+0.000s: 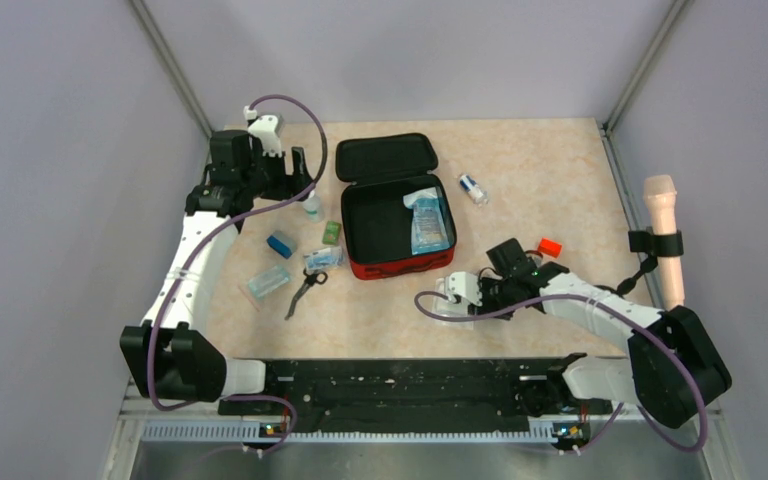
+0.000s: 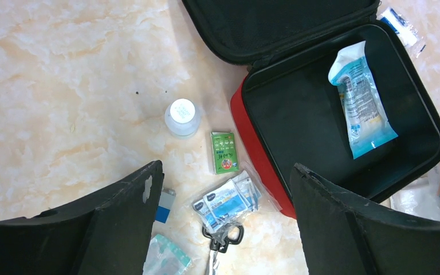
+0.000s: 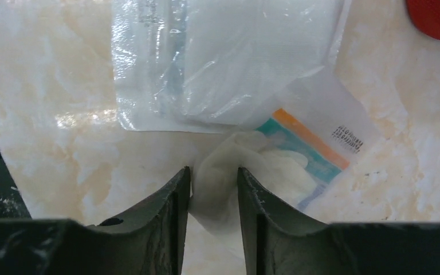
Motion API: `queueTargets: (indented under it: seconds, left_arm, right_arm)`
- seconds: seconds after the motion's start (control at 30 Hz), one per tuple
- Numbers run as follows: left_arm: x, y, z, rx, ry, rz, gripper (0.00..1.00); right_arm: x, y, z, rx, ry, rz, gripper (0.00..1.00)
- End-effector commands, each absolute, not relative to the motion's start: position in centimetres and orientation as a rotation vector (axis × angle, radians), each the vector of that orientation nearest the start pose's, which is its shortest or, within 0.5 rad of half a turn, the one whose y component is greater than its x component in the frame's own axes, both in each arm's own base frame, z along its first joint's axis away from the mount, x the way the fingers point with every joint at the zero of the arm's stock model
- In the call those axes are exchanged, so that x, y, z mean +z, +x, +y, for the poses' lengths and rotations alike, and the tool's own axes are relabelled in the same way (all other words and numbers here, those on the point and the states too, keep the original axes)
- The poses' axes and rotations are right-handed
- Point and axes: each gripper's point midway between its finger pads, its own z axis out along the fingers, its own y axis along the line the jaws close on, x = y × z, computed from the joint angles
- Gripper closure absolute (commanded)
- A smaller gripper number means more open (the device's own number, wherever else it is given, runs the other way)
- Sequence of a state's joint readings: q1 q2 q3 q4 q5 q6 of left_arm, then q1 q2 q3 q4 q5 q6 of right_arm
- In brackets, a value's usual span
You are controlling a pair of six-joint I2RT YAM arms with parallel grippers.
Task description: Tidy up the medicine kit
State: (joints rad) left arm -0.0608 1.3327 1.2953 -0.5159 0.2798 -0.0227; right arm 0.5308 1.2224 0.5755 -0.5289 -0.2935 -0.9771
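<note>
Closest to the right wrist camera, the right gripper (image 3: 213, 169) stands narrow. Its two fingers press from either side on a bunched corner of a soft white packet (image 3: 275, 160) with orange and teal stripes. The pinch sits on the loose edge, probably because the packet lies too flat on the tabletop (image 1: 560, 180) to be taken any other way. A clear pouch (image 3: 223, 57) lies just beyond the packet and overlaps it, so lifting one may drag the other.

The medicine kit (image 1: 400, 270) sits near the middle of the tabletop. It is open, with its black-lined lid folded back toward the far side, so the base is free for loading from above. One blue-and-clear pouch (image 2: 360, 109) already lies inside, toward the right wall.

The left gripper (image 2: 227, 167) hangs high over the loose items left of the kit, with its jaws wide and nothing between them. From there it looks down on a white-capped bottle (image 2: 182, 116), a small green box (image 2: 224, 152), a bundle of sachets (image 2: 227, 200) and scissors (image 2: 222, 238). The height and wide jaws suggest it is choosing a pick. The bottle stands upright and apart from the rest, so it looks the easiest target.
</note>
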Motion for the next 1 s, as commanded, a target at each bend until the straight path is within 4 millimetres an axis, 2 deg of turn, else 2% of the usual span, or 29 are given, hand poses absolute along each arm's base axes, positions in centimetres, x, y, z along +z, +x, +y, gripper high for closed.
queueTargets:
  seconds: [0.0,0.13,0.17,0.23,0.33,0.37,0.47,0.53,0.73,0.9,0.97]
  left_arm:
    - [28.4,38.9,-7.5,-0.335,0.236,2.009,0.14]
    - [28.5,39.1,-7.7,-0.350,0.236,2.012,0.14]
    - [28.5,39.2,-7.7,-0.351,0.235,2.011,0.14]
    - [28.7,39.4,-7.8,-0.354,0.234,2.009,0.14]
    - [28.7,39.7,-7.9,-0.362,0.233,2.010,0.14]
    - [28.6,39.9,-8.1,-0.375,0.231,2.014,0.14]
    - [28.5,39.9,-8.8,-0.412,0.242,2.010,0.14]
    - [28.3,40.0,-9.1,-0.427,0.242,2.010,0.14]
    - [28.6,40.2,-9.6,-0.432,0.246,2.009,0.14]
    - [28.7,39.9,-9.5,-0.428,0.246,2.006,0.14]
    - [28.8,39.8,-9.4,-0.418,0.246,2.003,0.14]
  right_arm:
    - [2.9,22.7,13.5,0.074,-1.828,1.833,0.72]
    - [4.6,23.7,13.1,0.005,-1.776,1.854,0.97]
    - [5.5,24.1,13.2,-0.005,-1.761,1.850,1.00]
    - [7.3,24.0,13.3,0.010,-1.730,1.872,1.00]
    - [11.4,23.2,14.4,0.148,-1.678,1.855,1.00]
    - [15.3,22.9,15.7,0.265,-1.604,1.801,1.00]
    - [19.1,23.1,17.0,0.344,-1.512,1.760,1.00]
    - [20.9,23.7,18.2,0.400,-1.460,1.746,1.00]
    - [24.0,27.4,22.3,0.569,-1.267,1.751,1.00]
    - [24.8,33.1,25.1,0.579,-1.070,1.747,1.00]
    - [24.5,35.4,26.2,0.572,-1.010,1.758,1.00]
